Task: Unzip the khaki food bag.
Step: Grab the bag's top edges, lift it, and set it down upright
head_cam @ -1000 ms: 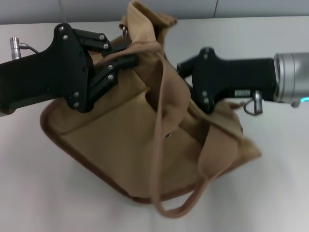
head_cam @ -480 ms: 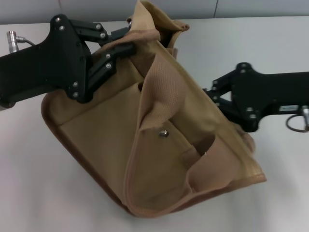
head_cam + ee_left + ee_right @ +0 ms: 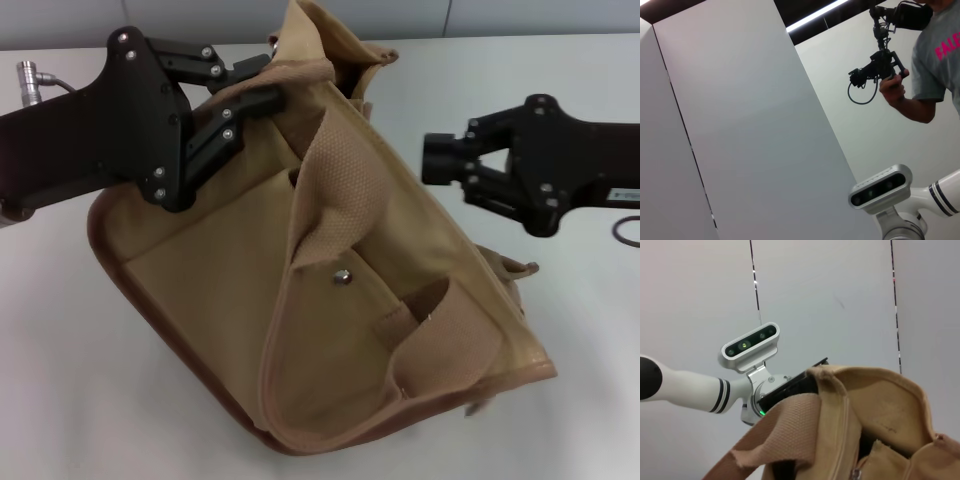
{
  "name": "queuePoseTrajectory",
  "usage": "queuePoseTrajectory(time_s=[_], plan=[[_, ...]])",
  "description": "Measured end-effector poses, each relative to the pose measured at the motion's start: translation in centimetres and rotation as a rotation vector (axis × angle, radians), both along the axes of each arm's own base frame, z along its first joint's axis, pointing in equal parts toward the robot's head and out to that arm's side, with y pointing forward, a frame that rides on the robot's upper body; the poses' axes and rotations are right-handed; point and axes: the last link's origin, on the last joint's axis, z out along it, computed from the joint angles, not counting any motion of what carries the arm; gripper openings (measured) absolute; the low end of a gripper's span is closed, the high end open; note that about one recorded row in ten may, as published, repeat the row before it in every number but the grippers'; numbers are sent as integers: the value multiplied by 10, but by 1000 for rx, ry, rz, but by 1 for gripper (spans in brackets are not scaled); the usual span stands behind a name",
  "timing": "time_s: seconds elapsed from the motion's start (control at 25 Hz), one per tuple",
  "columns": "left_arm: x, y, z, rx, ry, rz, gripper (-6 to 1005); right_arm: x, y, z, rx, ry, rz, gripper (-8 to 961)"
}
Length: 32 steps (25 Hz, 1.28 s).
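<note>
Head view: the khaki food bag (image 3: pixel 330 290) is held tipped at center frame over the white table (image 3: pixel 80 400), its snap pocket (image 3: pixel 345 330) facing up. At upper left, the left gripper (image 3: pixel 262 92) pinches the bag's top edge. At right, the right gripper (image 3: pixel 440 160) hovers beside the bag, fingers pressed together.

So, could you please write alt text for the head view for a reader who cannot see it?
A boxy tan canvas food bag is held tilted over a white table, its top edge pinched by the black left gripper. The black right gripper hovers beside it, touching nothing, above the bag's right side.
</note>
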Motion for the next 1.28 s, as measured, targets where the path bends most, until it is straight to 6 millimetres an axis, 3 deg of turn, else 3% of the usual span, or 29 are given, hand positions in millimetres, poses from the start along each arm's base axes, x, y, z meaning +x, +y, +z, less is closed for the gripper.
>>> queuePoseTrajectory(time_s=[0.24, 0.72, 1.28], plan=[[0, 0, 0, -1, 1, -1, 68, -18, 5, -23, -52, -49, 46, 269], [3, 2, 0, -1, 1, -10, 61, -37, 14, -53, -77, -141, 58, 482], [5, 1, -1, -7, -3, -18, 52, -55, 21, -63, -77, -162, 68, 267]])
